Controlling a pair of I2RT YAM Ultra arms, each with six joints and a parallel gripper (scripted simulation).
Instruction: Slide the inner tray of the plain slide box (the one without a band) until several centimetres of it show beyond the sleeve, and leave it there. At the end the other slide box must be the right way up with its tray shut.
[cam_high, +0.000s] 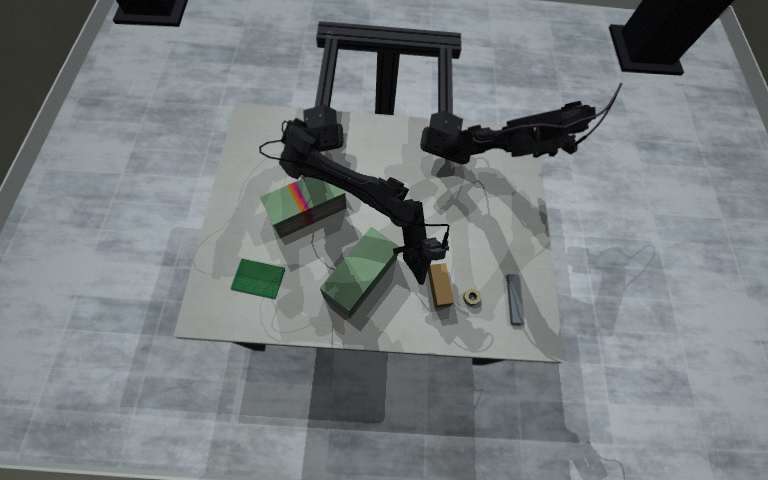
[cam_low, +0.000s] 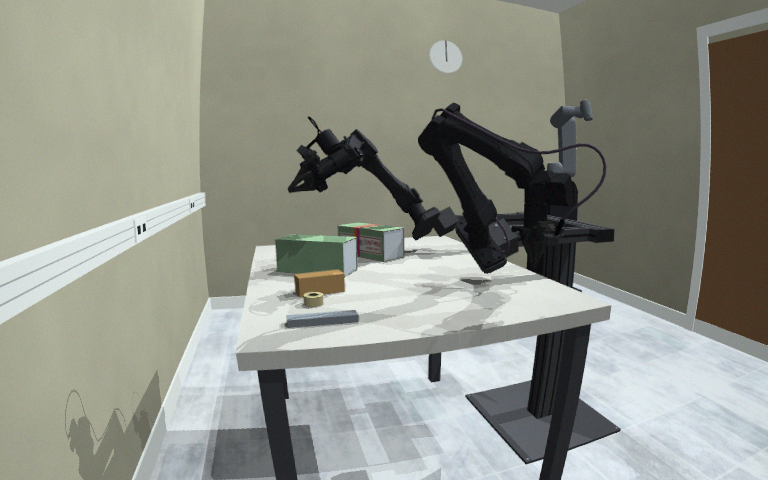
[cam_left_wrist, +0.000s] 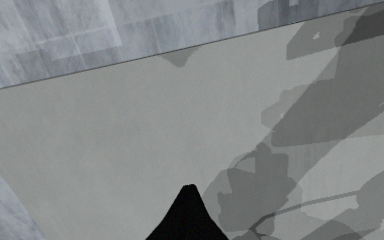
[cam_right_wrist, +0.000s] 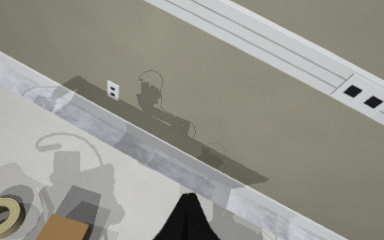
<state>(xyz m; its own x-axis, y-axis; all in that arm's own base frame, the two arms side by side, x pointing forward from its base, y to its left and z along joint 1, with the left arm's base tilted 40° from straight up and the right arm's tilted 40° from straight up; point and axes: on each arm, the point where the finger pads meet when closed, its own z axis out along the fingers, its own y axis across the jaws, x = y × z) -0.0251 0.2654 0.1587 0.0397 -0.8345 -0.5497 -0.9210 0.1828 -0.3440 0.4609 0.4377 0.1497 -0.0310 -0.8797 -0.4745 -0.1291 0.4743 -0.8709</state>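
Observation:
The plain green slide box (cam_high: 359, 271) (cam_low: 311, 255) lies on the table, its pale end face flush and no tray showing beyond the sleeve. The banded slide box (cam_high: 277, 204) (cam_low: 390, 243) lies farther back, with a pink and orange band round it. Its tray looks shut, with a label on its long side; which way up it is I cannot tell. My right gripper (cam_high: 420, 281) (cam_low: 290, 190) (cam_right_wrist: 190, 202) is shut and empty, raised above the table beside the plain box. My left gripper (cam_left_wrist: 190, 193) is shut and empty, far from both boxes; the top and exterior views do not show its fingers clearly.
An orange block (cam_high: 441, 284) (cam_low: 320, 283) (cam_right_wrist: 65, 229) lies near the right gripper. Beside it are a tape roll (cam_high: 465, 296) (cam_low: 313, 302) (cam_right_wrist: 17, 212) and a grey bar (cam_high: 514, 300) (cam_low: 322, 318). A green studded plate (cam_high: 257, 278) lies on the plain box's other side.

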